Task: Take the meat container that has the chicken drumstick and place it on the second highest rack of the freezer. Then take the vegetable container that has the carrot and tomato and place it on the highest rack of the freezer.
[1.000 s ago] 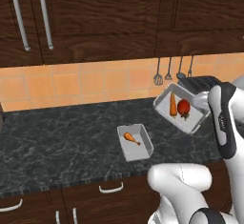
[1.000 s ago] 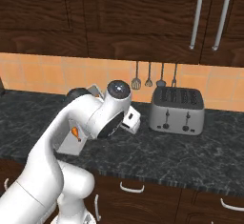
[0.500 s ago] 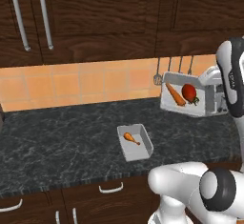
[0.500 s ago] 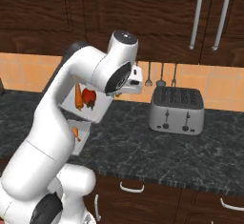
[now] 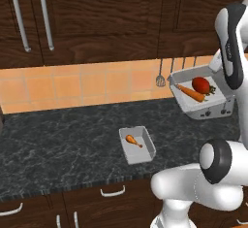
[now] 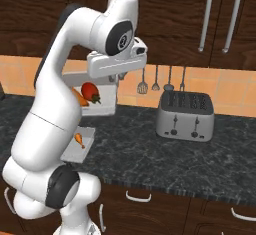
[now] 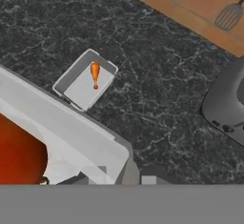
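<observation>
A dark marbled worktop (image 5: 58, 139) runs below orange tiles (image 5: 72, 86). The tool (image 7: 121, 176) grips the vegetable container (image 5: 206, 106) aloft; the meat container (image 5: 137, 145) sits below.

Left half of the table (image 5: 58, 135) lies bare; at center sits the drumstick tray (image 5: 137, 144), at right the toaster (image 6: 185, 115), hanging utensils (image 6: 161, 79) behind.
</observation>
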